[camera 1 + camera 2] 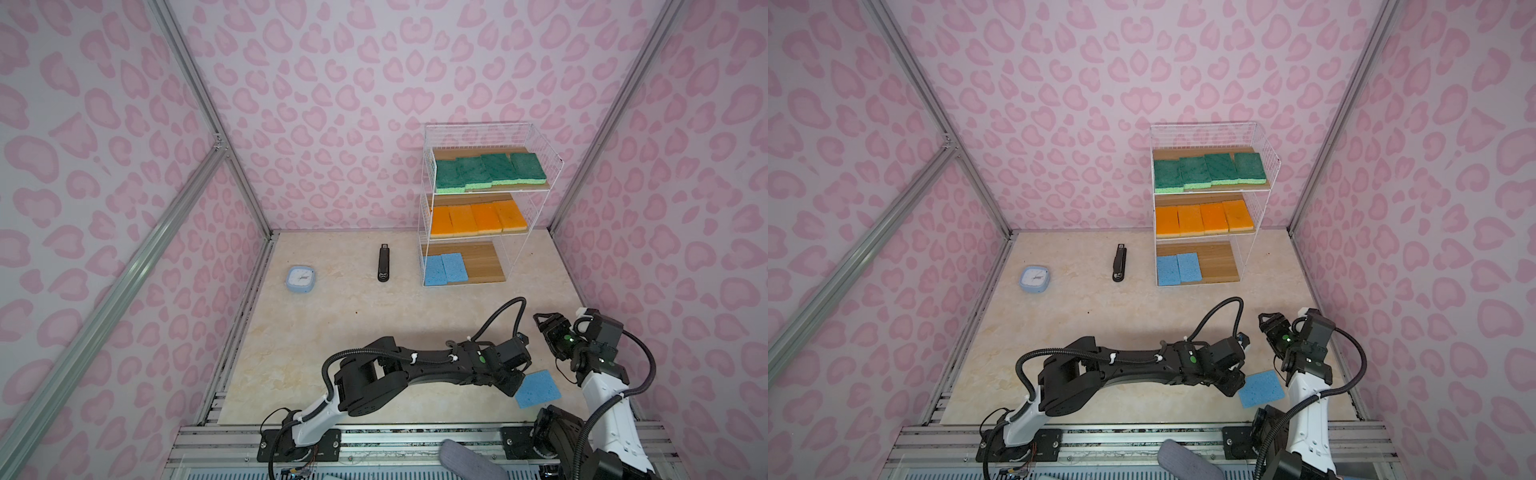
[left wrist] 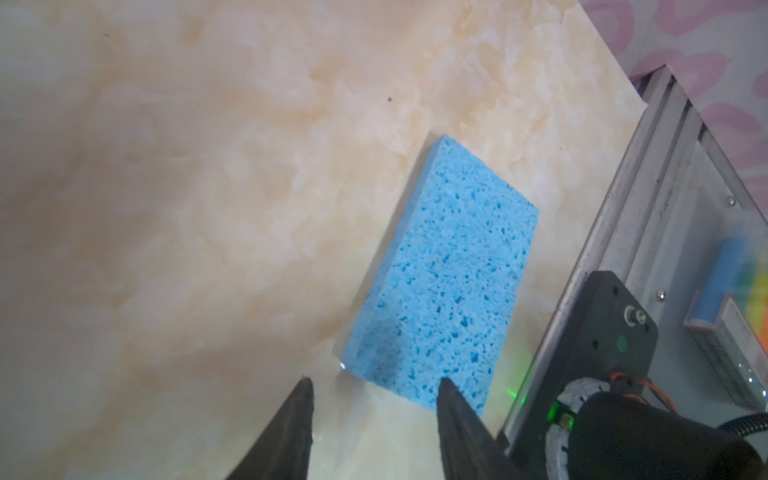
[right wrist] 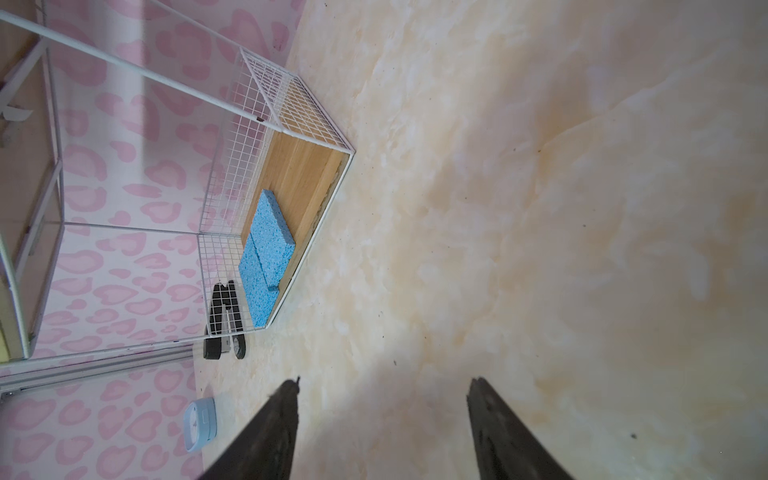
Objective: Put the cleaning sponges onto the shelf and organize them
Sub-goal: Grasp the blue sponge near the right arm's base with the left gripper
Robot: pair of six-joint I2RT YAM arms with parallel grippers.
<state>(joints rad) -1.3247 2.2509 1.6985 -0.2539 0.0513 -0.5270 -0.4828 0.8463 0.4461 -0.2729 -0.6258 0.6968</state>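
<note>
A light-blue sponge [image 1: 538, 388] [image 1: 1262, 388] lies flat on the marble table near the front right. In the left wrist view this sponge [image 2: 440, 274] lies just ahead of my left gripper [image 2: 374, 380]. That gripper is open, with one fingertip [image 2: 446, 395] over the sponge's near edge and nothing gripped. My right gripper [image 1: 542, 320] [image 3: 386, 380] hovers open and empty behind the sponge, facing the shelf [image 1: 536, 141]. Several green sponges [image 1: 490, 172] fill its top board and several orange ones [image 1: 478, 218] its middle board. Two blue sponges [image 1: 444, 268] lie at the left of its bottom board [image 1: 484, 262].
A small light-blue clock [image 1: 300, 279] and a black stapler [image 1: 383, 264] lie on the table left of the shelf. An aluminium rail [image 1: 374, 436] carrying both arm bases runs along the front edge. Pink patterned walls close in the sides and back.
</note>
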